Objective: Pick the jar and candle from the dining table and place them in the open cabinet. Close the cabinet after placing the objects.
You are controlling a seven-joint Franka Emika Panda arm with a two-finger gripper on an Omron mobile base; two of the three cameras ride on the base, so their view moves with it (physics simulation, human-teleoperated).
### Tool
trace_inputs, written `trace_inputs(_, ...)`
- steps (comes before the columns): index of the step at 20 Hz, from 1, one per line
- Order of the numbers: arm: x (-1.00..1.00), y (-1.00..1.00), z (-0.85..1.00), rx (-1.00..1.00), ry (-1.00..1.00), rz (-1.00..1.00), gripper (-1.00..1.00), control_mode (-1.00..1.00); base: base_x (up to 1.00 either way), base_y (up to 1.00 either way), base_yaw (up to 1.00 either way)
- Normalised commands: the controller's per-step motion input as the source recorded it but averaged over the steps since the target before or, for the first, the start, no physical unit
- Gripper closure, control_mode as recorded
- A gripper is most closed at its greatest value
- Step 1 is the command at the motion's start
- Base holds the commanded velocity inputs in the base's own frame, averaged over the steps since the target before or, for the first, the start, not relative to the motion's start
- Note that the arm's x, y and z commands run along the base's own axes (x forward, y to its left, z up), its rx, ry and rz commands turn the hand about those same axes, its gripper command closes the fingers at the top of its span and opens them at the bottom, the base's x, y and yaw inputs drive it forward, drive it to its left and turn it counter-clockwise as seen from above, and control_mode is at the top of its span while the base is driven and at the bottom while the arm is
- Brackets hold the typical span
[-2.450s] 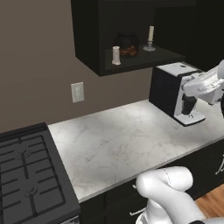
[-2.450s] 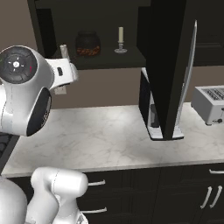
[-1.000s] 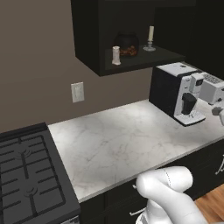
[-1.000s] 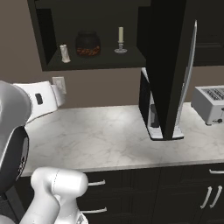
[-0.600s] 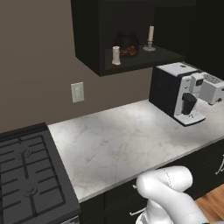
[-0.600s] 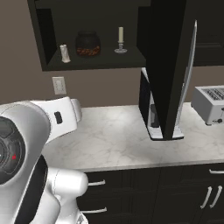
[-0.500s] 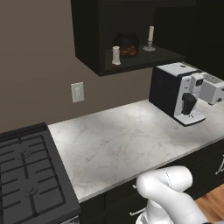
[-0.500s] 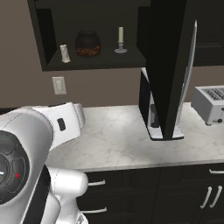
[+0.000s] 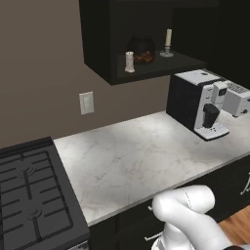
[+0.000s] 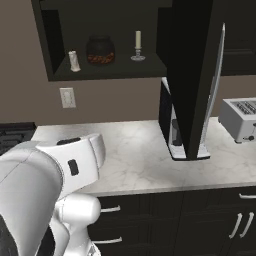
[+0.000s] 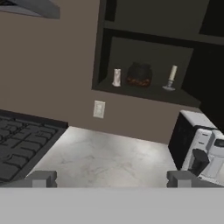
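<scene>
Already the jar and candle are being kept in the cabinet, its door awaiting closing, the hand spread wide, empty.

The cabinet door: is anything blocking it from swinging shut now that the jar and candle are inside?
Nothing visible blocks it. The jar and candle sit back on the shelf of the cabinet, beside a small pale pillar candle. The open door hangs above the coffee machine.

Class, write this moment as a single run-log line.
jar: in cabinet | candle: in cabinet | door: open | gripper: open, empty
</scene>
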Motion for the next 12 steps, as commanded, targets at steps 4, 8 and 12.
trace_inputs(4, -0.09, -0.44, 0.00, 0.00, 0.00, -0.07, -1.00, -1.00, 0.00, 0.00, 0.00)
trace_inputs(8, -0.12, -0.62, 0.00, 0.00, 0.00, -0.08, -1.00, -1.00, 0.00, 0.00, 0.00)
trace_inputs(12, -0.08, -0.65, 0.00, 0.00, 0.00, -0.10, -1.00, -1.00, 0.00, 0.00, 0.00)
